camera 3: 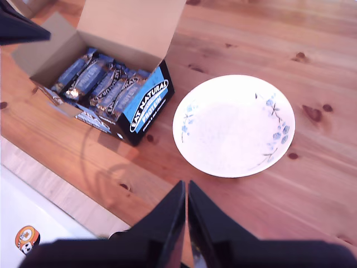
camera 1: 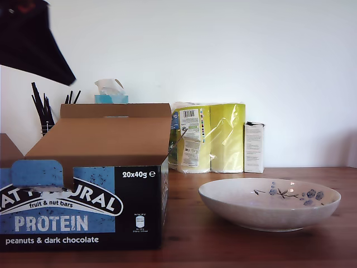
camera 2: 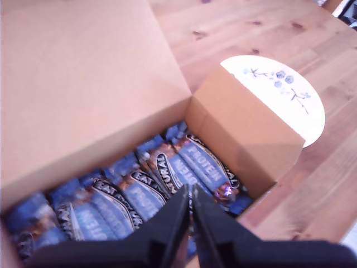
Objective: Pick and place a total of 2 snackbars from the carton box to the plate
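**A:** Nearest the lens is the box (camera 1: 83, 206), filling the exterior view's left, flaps up. How far along are we?

**B:** Nothing is done, by my reading. The plate (camera 1: 270, 204) at the box's three o'clock in the exterior view is bare, and its floral inside shows no bar in any view. All two placements remain.

**A:** And the bars?

**B:** The snackbars (camera 2: 145, 190) lie packed side by side inside the box, none lifted.

**A:** Grippers?

**B:** My first gripper (camera 2: 188, 223) hangs over the open box with its jaws pressed together, holding nothing. My second gripper (camera 3: 186, 223) hovers above bare wood near the plate, jaws likewise closed and empty. I'd judge the first better placed for the first pick, though it must open first.

**A:** Surface and room?

**B:** A knotty wooden table (camera 3: 312, 67) against a white wall. At the box's twelve o'clock, a tissue box (camera 1: 111, 96); at one o'clock, a yellow roll pack (camera 1: 215, 137), then a slim white carton (camera 1: 254, 147). Dark sticks (camera 1: 42, 109) stand at eleven.
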